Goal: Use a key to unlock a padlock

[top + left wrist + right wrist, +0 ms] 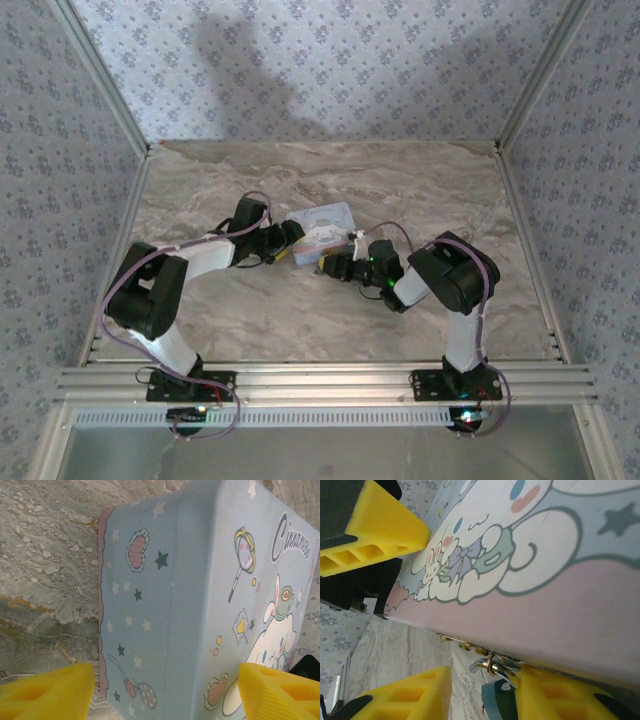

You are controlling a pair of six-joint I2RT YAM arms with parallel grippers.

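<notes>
At the middle of the bench, between the two arms, lies a pale blue cartoon tin. Left hand stands wide, its yellow fingers straddling the tin's end, with a thin strip of bench showing between one finger and the tin's side. Close under the tin's pink edge sits the padlock — small, bluish-grey, a metal ring just above it. Right hand is half-spread around it — one finger touches the padlock, the other stands apart with bare bench between.
</notes>
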